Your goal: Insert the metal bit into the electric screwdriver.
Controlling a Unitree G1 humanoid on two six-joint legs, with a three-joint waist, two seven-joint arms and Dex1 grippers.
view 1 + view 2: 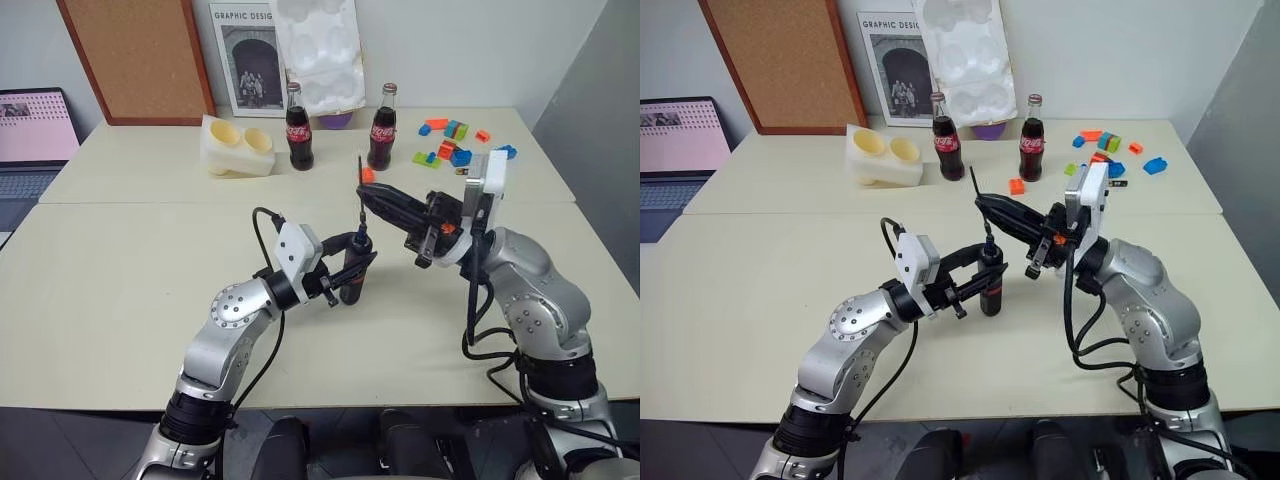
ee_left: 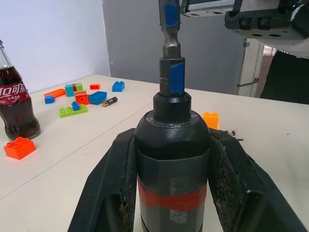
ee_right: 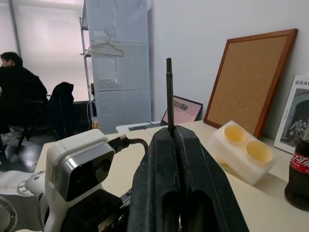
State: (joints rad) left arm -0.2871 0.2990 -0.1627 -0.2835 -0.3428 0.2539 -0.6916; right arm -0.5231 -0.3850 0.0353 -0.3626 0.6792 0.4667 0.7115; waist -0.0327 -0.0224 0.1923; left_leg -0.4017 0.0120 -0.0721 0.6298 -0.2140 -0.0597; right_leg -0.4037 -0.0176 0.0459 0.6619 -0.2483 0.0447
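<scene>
Bit (image 1: pixel 361 190) was seen standing upright, its lower end seated in the blue tip of the screwdriver (image 1: pixel 353 275), its upper end rising past the fingers of the right gripper (image 1: pixel 372 196). That gripper was closed tight on the bit, the thin rod pinched between the two black fingers, as was shown plainly in the right wrist view. The screwdriver was held upright above the desk (image 1: pixel 130 290) by the left gripper (image 1: pixel 352 278), whose fingers were clamped on the black body, with the red band between them.

The relation that mattered was judged to be a vertical one: the bit's long axis was lined up with the screwdriver's, the rod directly above the socket and already entering it in the left wrist view. How deep it sat could not be told. The right gripper was reaching in from the robot's right, level with the rod's middle, and was the arm nearer the bit. A straight downward push along that shared axis was judged to be what was called for next; any tilt could have jammed the rod at the mouth.
</scene>
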